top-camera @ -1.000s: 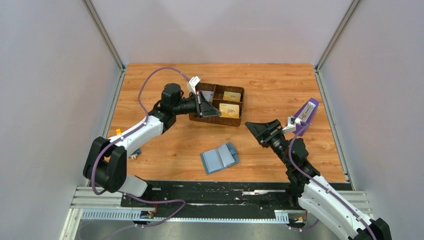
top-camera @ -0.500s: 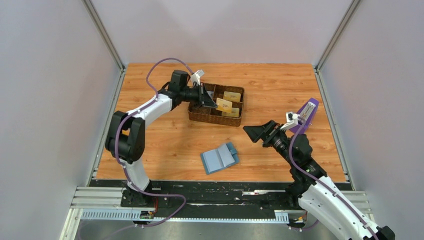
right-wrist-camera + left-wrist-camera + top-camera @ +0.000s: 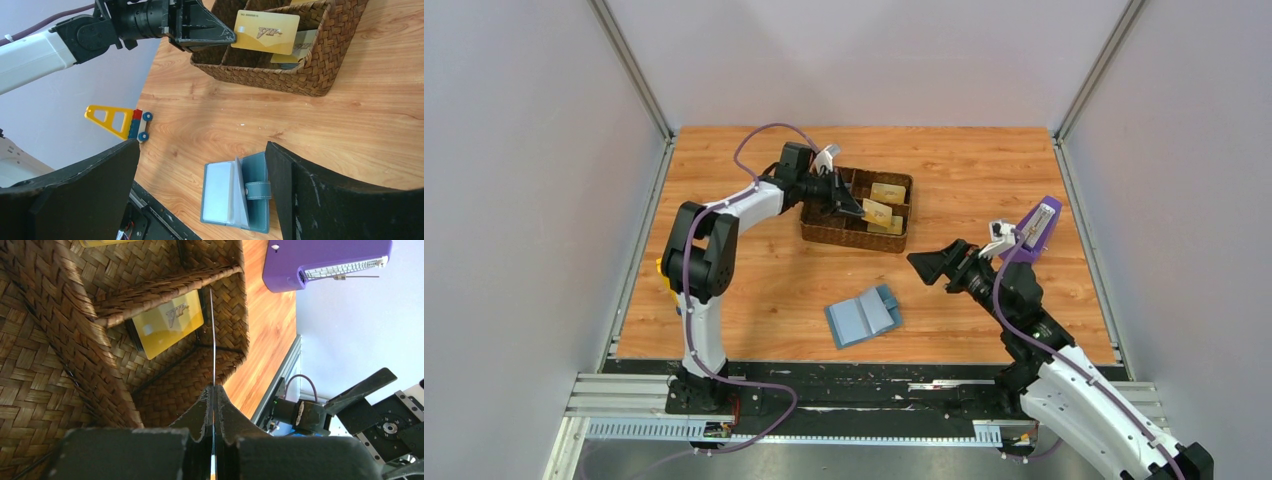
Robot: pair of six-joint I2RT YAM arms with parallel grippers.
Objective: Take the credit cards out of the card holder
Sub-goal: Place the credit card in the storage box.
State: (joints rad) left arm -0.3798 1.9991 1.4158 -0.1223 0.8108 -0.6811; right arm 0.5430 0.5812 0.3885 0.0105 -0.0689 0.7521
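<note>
Card poised over the tray, release to come

Release is the step in hand, judging by the pose. The left end effector (image 3: pixel 854 208) pinches a gold card (image 3: pixel 874 211) by one short end and holds it out above the woven tray (image 3: pixel 854 241), where other cards (image 3: pixel 888 192) already lie in the compartments. To do it well, the arm should bring the gold card down below the rim, wholly over one compartment and away from the dividers, before the fingers part. Dropped from where it hangs, a thin stiff card could strike a divider or the rim and slide out onto the counter (image 3: pixel 754 290). It should also be laid flatter first, so that it does not lean against the wall.

The card holder (image 3: pixel 862 316) lies open on the counter near the front edge, well apart from the tray. The right end effector (image 3: pixel 929 263) hovers beside it with its fingers spread wide and nothing between them. Whether any card remains in the pockets cannot be told.

The left wrist view shows the gold card edge-on as a bare line running out from the pressed fingertips, over a compartment toward a divider. That line appears in no other view. The same view shows a yellow card flat in the compartment below and the purple metronome (image 3: pixel 325 262) beyond. The right wrist view best shows the held card's printed face, its height above the rim, the holder's pale inside and the toy blocks (image 3: pixel 117 122) at the counter's edge.
</note>
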